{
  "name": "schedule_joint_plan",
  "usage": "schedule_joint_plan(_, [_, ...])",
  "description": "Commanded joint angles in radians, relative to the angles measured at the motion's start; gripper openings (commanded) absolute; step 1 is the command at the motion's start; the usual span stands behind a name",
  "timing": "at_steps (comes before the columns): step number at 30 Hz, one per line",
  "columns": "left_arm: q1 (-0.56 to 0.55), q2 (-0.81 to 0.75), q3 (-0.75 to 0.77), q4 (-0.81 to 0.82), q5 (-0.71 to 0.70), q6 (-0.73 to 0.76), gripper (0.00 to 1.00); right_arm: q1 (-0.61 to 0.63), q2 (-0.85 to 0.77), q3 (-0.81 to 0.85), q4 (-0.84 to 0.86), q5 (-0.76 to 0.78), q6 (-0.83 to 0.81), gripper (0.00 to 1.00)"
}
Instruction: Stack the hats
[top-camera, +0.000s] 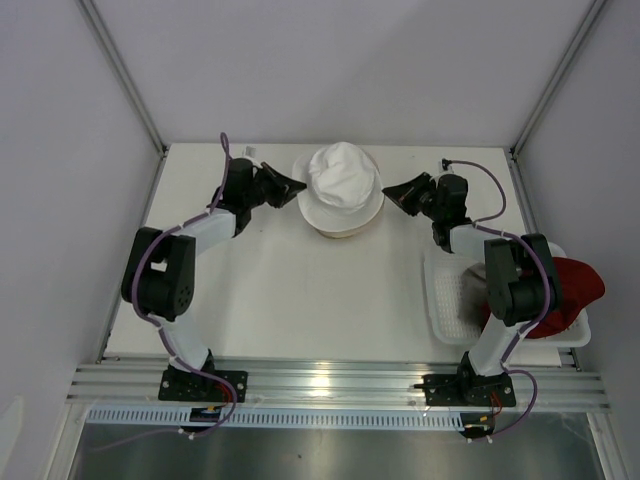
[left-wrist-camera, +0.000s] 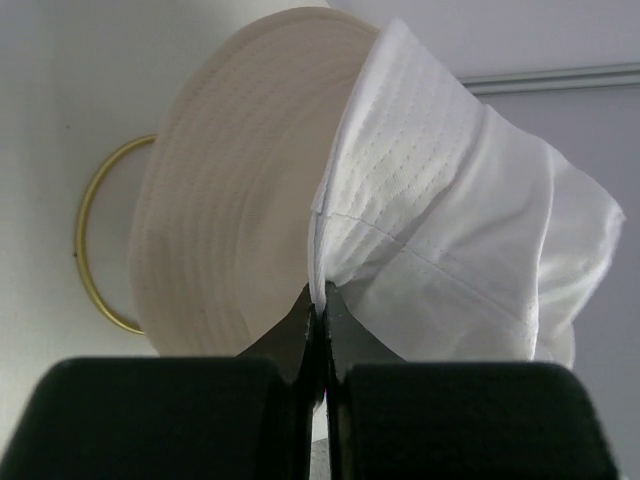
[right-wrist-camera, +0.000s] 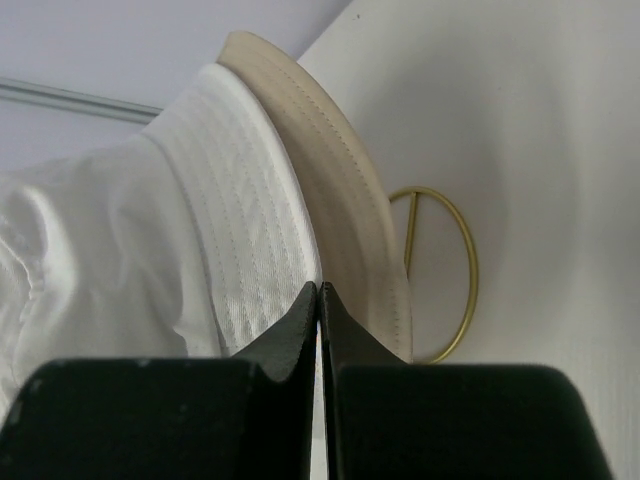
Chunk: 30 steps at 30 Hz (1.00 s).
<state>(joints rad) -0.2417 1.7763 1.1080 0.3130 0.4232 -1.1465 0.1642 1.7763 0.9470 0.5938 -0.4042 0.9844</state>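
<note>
The right arm (top-camera: 515, 285) hides perhaps half the dark red hat (top-camera: 580, 280).

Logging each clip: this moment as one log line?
left hand: shut on white hat brim | right hand: shut on opposite brim | red hat: in basket

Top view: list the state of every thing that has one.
white hat, on top of the cream hat
cream hat, under the white hat
dark red hat, in the white basket, not stacked
left fingers, shut at the white hat's brim
right fingers, shut at the same brim
</note>
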Motion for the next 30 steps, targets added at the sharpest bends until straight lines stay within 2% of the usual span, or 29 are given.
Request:
schedule_joint_plan(1, [0.008,0.060,-0.017,-0.002,-0.008,0.065,0.01,0.000,-0.006,0.029,-0.037,0.041,-0.059,0.00])
schedule_joint_plan(8, [0.008,0.097,-0.034,0.003,-0.011,0.100,0.01,0.014,0.008,0.033,-0.049,0.048,-0.115,0.00])
schedule_joint_plan(10, [0.008,0.078,-0.042,0.015,-0.011,0.122,0.04,0.015,0.002,0.038,-0.040,0.039,-0.134,0.00])
schedule_joint_plan(13, [0.008,0.023,-0.045,0.009,-0.020,0.163,0.13,0.017,-0.008,0.058,-0.058,0.027,-0.159,0.00])
schedule_joint_plan(14, [0.008,0.005,-0.039,0.002,-0.032,0.178,0.20,0.017,-0.009,0.085,-0.071,0.018,-0.171,0.00])
schedule_joint_plan(16, [0.010,-0.034,-0.033,-0.024,-0.050,0.226,0.28,0.018,0.001,0.128,-0.129,0.011,-0.214,0.00])
schedule_joint_plan(17, [0.010,-0.073,-0.024,-0.037,-0.070,0.241,0.35,0.018,0.009,0.188,-0.158,0.011,-0.230,0.00])
schedule_joint_plan(22, [0.035,-0.175,-0.016,-0.069,-0.107,0.321,0.48,0.014,0.099,0.419,-0.400,0.027,-0.340,0.00])
schedule_joint_plan(23, [0.045,-0.187,-0.017,-0.058,-0.115,0.329,0.55,0.012,0.113,0.453,-0.425,0.019,-0.348,0.00])
schedule_joint_plan(26, [0.068,-0.201,0.006,-0.032,-0.130,0.356,0.60,0.005,0.161,0.544,-0.479,0.005,-0.359,0.00])
schedule_joint_plan(30, [0.090,-0.126,0.076,0.000,-0.124,0.358,0.62,-0.008,0.242,0.671,-0.554,-0.033,-0.371,0.00])
